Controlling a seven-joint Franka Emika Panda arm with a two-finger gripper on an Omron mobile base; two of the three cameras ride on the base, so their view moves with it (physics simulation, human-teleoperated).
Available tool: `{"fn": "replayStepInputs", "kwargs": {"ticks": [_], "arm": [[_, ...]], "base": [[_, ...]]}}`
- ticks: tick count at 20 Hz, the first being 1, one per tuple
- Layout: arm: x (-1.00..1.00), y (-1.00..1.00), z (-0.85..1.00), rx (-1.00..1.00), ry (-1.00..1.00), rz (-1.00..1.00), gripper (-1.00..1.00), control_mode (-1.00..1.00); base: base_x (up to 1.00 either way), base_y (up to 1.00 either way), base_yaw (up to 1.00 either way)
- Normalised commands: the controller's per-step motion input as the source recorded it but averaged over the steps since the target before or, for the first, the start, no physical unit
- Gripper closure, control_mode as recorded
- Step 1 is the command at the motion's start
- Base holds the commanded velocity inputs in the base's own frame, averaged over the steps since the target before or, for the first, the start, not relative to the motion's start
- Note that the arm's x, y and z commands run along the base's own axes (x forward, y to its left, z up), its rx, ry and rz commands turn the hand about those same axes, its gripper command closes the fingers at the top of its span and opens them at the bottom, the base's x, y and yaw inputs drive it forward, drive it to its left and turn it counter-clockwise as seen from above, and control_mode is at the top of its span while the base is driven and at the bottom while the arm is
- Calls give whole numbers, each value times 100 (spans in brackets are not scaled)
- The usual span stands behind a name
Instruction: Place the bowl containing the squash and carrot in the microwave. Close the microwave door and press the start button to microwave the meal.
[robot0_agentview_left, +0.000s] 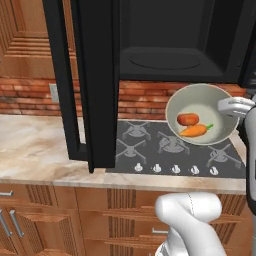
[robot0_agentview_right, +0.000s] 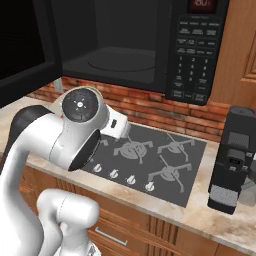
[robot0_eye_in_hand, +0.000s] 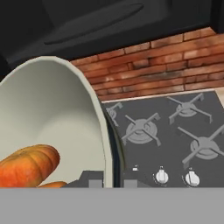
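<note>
Task status at this moment: the bowl (robot0_agentview_left: 202, 114) was lifted clear of the cooktop (robot0_agentview_left: 172, 147) and hung in the air above it, just below and in front of the microwave (robot0_agentview_left: 175, 40) cavity. It was not yet inside. The squash (robot0_agentview_left: 188, 119) and the carrot (robot0_agentview_left: 196, 130) lay side by side, touching, on the bowl's floor. The microwave door (robot0_agentview_left: 95, 82) stood swung fully open, to the left of the cavity.

Steps I judged outstanding: raise the bowl to the cavity floor, slide it in, release it, swing the door shut, then press the start button on the keypad panel (robot0_agentview_right: 195, 57), right of the cavity.

Hand state: my gripper (robot0_eye_in_hand: 110, 177) was narrowed onto the bowl's rim, one finger inside the wall and one outside, as the hand view showed. The bowl therefore sat directly against my fingers, its rim pinched at the side away from the door, with the rest of the bowl extending from my hand towards the door. The bowl tilted, its open face turned partly outward from the microwave, so I judged the contents could roll during the lift.
</note>
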Motion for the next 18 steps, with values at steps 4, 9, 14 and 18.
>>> {"fn": "replayStepInputs", "kwargs": {"ticks": [4,9,14,18], "arm": [[1,23,35,-5,4,-22,100,-100],[0,12,3,10,-8,-26,100,-100],[0,-1,12,43,-2,-29,100,-100],[0,0,39,31,0,-21,100,-100]], "base": [[0,0,0],[0,0,0],[0,0,0],[0,0,0]]}}
